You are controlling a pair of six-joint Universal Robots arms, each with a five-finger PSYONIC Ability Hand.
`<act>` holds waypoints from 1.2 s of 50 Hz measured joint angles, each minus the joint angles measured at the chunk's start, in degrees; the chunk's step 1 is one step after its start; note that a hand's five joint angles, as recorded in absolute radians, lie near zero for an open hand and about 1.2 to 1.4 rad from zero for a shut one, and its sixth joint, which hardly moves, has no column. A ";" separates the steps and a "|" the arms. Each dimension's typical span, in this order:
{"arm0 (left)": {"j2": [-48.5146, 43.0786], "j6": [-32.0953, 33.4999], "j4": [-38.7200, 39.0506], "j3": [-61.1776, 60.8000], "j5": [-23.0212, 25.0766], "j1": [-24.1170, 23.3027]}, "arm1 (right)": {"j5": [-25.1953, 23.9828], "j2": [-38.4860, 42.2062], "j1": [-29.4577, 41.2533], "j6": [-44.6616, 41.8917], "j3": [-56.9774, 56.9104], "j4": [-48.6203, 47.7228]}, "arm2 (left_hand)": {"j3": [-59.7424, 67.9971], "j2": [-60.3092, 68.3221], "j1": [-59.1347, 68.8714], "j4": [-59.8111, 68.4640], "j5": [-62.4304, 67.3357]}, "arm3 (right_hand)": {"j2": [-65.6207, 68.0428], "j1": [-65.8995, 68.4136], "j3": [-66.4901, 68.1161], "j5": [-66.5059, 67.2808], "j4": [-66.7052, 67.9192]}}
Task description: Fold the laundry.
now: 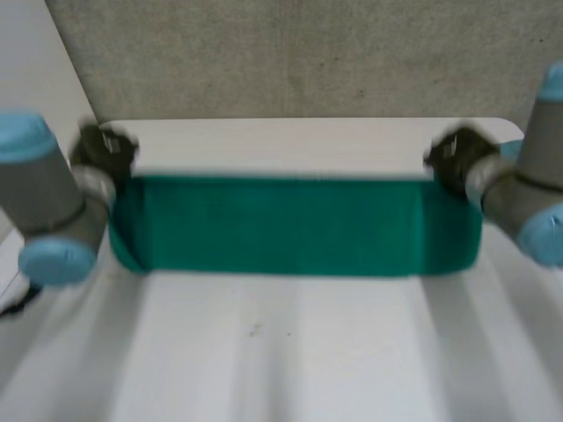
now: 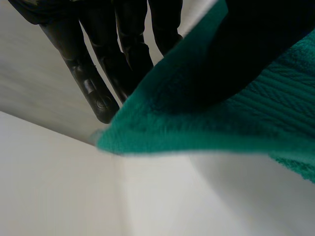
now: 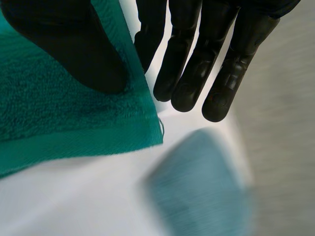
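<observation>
Towel: a green towel (image 1: pixel 290 227) was held up as a long flat band above the white table (image 1: pixel 290 352), stretched from one hand to the other.
Towel's edges: the far long edge ran straight; the two near corners looked rounded.
Left hand: the black left hand (image 1: pixel 104 151) sat at the towel's far left corner.
Left hand's hold: its straight fingers (image 2: pixel 93 83) ran beneath the towel's corner, and the dark thumb (image 2: pixel 256 44) lay on top, pinching the cloth between them.
Right hand: the black right hand (image 1: pixel 456 158) sat at the towel's far right corner.
Right hand's hold: its thumb (image 3: pixel 74 49) pressed down on the cloth with one finger tucked behind the towel's edge; the other fingers (image 3: pixel 221 83) hung straight and close together just past the corner.
Arms: the left arm (image 1: pixel 44 202) and the right arm (image 1: pixel 528 202), grey with light-blue caps, stood off the towel's two short ends.
Wall: a grey wall (image 1: pixel 299 53) rose beyond the towel's far side.
</observation>
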 measured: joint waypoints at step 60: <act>29.88 14.01 -18.35 -41.76 4.87 -0.66 | -5.90 -25.87 -8.42 -11.06 35.46 23.70 | 0.00 0.02 0.00 0.00 0.85 | 0.00 0.34 0.00 0.26 0.28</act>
